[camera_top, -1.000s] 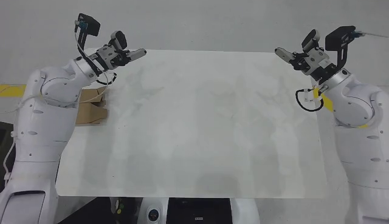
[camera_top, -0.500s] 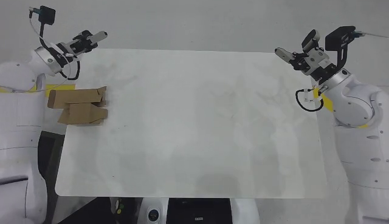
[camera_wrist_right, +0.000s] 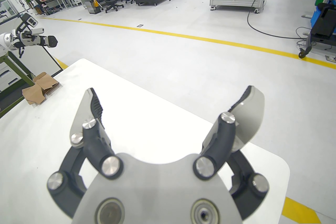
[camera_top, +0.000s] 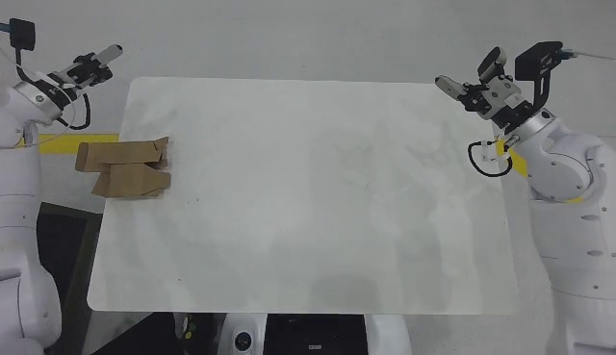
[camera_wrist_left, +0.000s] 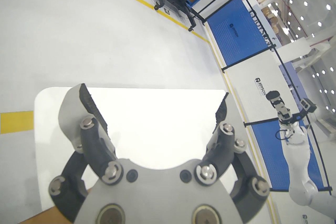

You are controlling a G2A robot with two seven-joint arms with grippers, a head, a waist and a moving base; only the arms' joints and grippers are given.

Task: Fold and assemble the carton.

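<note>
The flattened carton (camera_top: 125,167) overhangs the desk's (camera_top: 308,211) left edge, its folds hard to make out. The left claw (camera_wrist_left: 155,101), just off the desk's far-left corner, and the right claw (camera_wrist_right: 170,99), by its far-right corner, both gape empty.

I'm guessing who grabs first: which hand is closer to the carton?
Left. The left hand hovers off the table corner near the carton; the right hand is across the table.
</note>
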